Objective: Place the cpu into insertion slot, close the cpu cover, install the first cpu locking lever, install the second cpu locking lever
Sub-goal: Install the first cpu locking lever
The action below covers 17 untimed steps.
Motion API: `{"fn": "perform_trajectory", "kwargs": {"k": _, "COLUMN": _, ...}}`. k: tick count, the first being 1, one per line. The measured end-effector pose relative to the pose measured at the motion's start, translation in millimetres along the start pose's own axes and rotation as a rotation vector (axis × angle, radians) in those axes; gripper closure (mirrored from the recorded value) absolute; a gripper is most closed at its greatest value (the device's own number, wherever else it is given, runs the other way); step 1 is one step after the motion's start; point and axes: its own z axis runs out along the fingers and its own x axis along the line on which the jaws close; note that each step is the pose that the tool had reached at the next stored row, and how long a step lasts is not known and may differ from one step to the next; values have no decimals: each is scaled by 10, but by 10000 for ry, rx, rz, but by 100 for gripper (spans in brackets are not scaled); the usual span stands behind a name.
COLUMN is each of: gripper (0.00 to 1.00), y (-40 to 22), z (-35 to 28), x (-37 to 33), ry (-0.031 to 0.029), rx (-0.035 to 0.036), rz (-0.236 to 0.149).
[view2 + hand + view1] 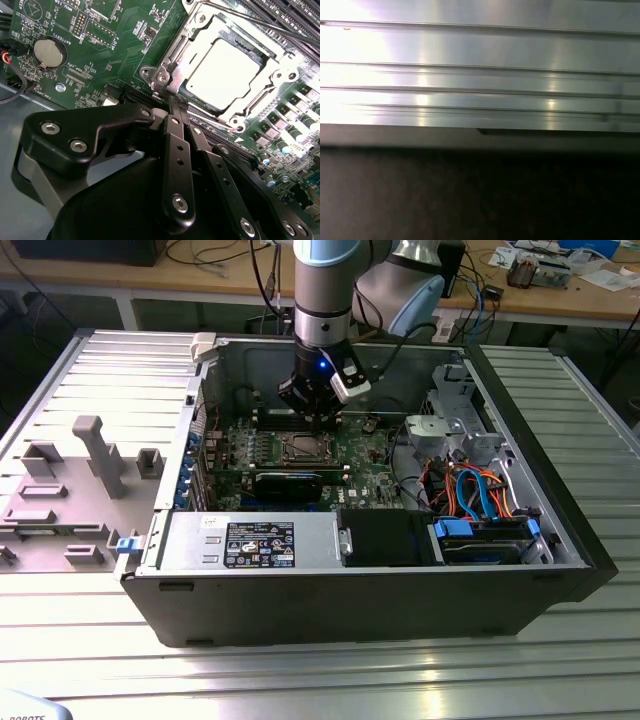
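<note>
silver cpu point(227, 75) seated in socket, cpu cover point(172, 60) closed

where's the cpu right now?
In the second wrist view the cpu sits in the motherboard socket, framed by the cpu cover, just beyond the hand.

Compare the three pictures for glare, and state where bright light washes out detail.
In the second wrist view, glare bleaches the cpu top almost white inside the cpu cover, while the gripper stays dark below it. In the first wrist view, bright reflections streak the ribbed metal surface above a dark band. In the exterior view, lighting is even, with soft sheen on the metal table.
</note>
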Motion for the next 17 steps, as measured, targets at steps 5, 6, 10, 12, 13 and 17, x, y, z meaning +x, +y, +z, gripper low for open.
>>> {"fn": "perform_trajectory", "kwargs": {"k": 5, "gripper": 89, "y": -1, "z": -10, "x": 0, "ry": 4, "rx": 6, "rz": -1}}
{"fn": "perform_trajectory", "kwargs": {"k": 6, "gripper": 89, "y": -1, "z": -12, "x": 0, "ry": 5, "rx": 8, "rz": -1}}
{"fn": "perform_trajectory", "kwargs": {"k": 10, "gripper": 89, "y": -1, "z": -15, "x": 1, "ry": 6, "rx": 8, "rz": -1}}
{"fn": "perform_trajectory", "kwargs": {"k": 12, "gripper": 89, "y": -1, "z": -22, "x": 0, "ry": 6, "rx": 8, "rz": 0}}
{"fn": "perform_trajectory", "kwargs": {"k": 13, "gripper": 89, "y": -1, "z": -22, "x": 0, "ry": 4, "rx": 6, "rz": -1}}
{"fn": "perform_trajectory", "kwargs": {"k": 17, "gripper": 89, "y": -2, "z": -22, "x": -1, "ry": 8, "rx": 24, "rz": -2}}
